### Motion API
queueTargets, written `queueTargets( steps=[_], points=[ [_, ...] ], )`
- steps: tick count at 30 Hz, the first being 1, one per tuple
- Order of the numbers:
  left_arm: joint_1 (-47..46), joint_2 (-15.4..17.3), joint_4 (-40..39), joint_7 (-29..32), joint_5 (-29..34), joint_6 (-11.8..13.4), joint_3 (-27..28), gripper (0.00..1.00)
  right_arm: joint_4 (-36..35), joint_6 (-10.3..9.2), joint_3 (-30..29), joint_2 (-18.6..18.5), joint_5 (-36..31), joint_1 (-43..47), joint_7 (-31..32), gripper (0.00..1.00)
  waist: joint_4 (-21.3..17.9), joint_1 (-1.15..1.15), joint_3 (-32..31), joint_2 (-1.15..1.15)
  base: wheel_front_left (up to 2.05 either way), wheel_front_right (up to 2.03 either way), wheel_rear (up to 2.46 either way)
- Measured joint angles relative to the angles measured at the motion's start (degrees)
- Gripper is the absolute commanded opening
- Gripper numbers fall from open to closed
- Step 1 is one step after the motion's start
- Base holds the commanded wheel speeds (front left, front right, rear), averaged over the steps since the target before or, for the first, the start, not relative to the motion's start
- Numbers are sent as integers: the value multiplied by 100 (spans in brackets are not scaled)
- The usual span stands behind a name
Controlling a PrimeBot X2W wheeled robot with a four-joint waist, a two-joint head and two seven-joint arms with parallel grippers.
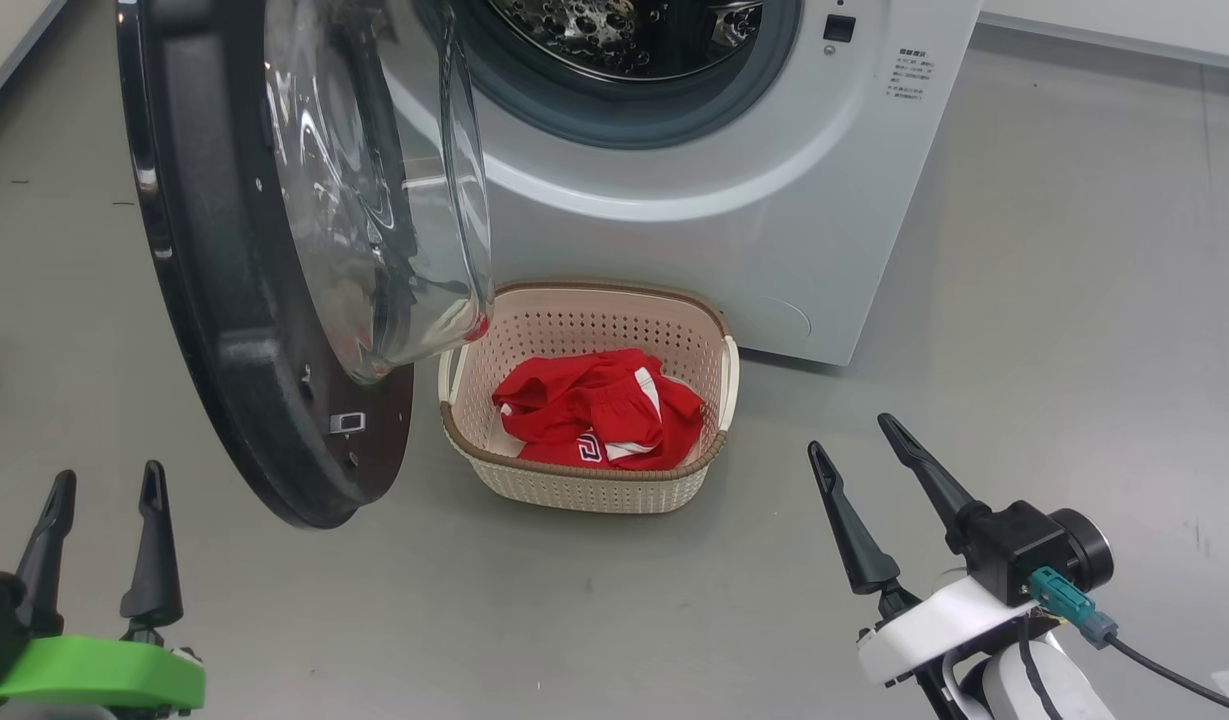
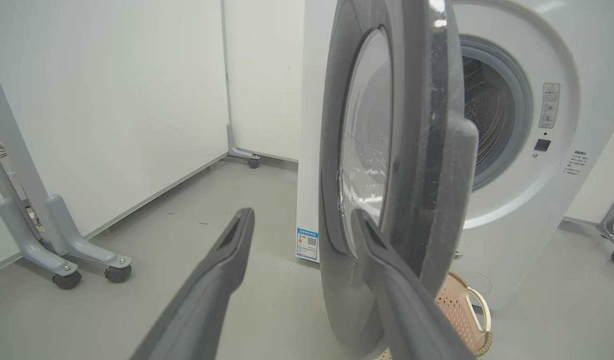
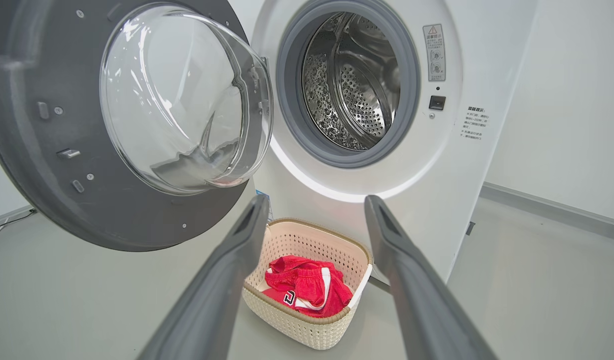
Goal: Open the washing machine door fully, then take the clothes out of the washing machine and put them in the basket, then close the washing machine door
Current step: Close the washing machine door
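Left gripper (image 1: 110,472) sits at the near left, well above the grey floor (image 1: 1024,350). Its two dark fingers are spread wide apart with nothing between them. In its wrist view the right-hand finger lies across the edge of the washing machine door (image 1: 224,330); whether it touches cannot be told. Right gripper (image 1: 850,434) is at the near right, likewise wide open and empty, pointing toward the basket (image 1: 574,468).

The door stands open to the left of the washing machine (image 1: 734,200), with its inner face and clear glass bowl (image 1: 374,200) turned to the right. Its lower edge is just beside the basket's left side. The basket rests on the floor just in front of the machine, well apart from both grippers. The clothes (image 1: 594,410), red with white trim, lie crumpled inside it. At the far centre the steel drum (image 1: 624,30) shows through the grey seal (image 1: 614,120).
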Motion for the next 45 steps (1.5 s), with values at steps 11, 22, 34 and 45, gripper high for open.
queueTargets(
  steps=[11, 22, 34, 45],
  points=[
    [-1, 11, 196, -145, 36, -1, -114, 100, -7, 0, -24, 16, -1, 2, 0, 100, 13, 0, 13, 0, 0, 0, 0],
    [-4, 36, 365, -224, 91, -1, -174, 100, -7, 0, -46, 24, -2, 4, 0, 100, 29, 0, -44, 0, 0, 0, 0],
    [-12, 36, 398, -276, 90, -1, -175, 100, -7, 0, -46, 32, -3, 18, 0, 100, 60, 0, -40, 0, 0, 0, 0],
    [-15, 36, 471, -282, 90, -1, -188, 100, -7, 1, -55, 37, -12, 20, 0, 100, 91, 0, -36, 0, 0, 0, 0]
  ],
)
